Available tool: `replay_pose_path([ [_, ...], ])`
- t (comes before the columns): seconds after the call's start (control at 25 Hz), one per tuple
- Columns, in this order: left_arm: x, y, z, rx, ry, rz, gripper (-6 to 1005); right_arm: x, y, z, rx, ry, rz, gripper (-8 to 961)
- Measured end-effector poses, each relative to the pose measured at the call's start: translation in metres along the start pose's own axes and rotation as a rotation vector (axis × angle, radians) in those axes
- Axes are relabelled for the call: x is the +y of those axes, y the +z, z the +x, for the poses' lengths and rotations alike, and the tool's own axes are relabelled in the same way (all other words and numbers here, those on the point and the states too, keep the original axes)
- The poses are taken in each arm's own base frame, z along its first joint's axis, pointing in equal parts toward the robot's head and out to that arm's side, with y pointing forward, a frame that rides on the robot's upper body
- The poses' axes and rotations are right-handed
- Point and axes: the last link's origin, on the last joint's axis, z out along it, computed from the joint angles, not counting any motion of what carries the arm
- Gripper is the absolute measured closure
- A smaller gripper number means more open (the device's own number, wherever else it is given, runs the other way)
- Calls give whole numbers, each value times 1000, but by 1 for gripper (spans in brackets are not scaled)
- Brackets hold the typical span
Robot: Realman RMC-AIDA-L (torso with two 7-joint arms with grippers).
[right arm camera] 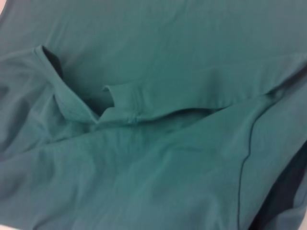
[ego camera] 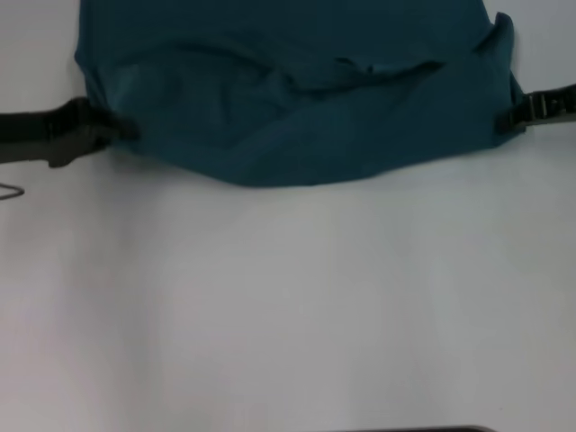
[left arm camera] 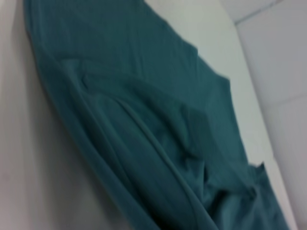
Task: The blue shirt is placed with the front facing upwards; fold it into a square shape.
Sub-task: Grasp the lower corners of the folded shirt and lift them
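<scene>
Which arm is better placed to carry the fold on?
Neither alone. The left gripper is at the shirt's left edge, the right gripper at its right edge, so both should probably move together.

A plain white worktop [ego camera: 288,306] fills the lower part of the head view — smooth, matte and evenly lit, with only soft shading. A dark strip [ego camera: 409,429] shows along its near edge. In the left wrist view, pale panels [left arm camera: 278,62] lie beyond the worktop — thin seams divide them.
</scene>
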Motion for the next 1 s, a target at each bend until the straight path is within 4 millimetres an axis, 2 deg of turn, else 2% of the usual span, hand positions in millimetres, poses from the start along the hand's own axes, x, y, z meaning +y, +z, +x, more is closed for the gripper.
replay_pose_path([
  [0.24,-4,-19,-20,-144,9,-4,960,8,-17,10,126,-13,-35,910],
  [0.56,-7,-44,-52,-293,-16,-34,960,23,-19,41,363,-37,-78,909],
  [1.0,-18,-66,-98,-426,-98,-57,960,41,-17,80,541,-63,-199,910],
])
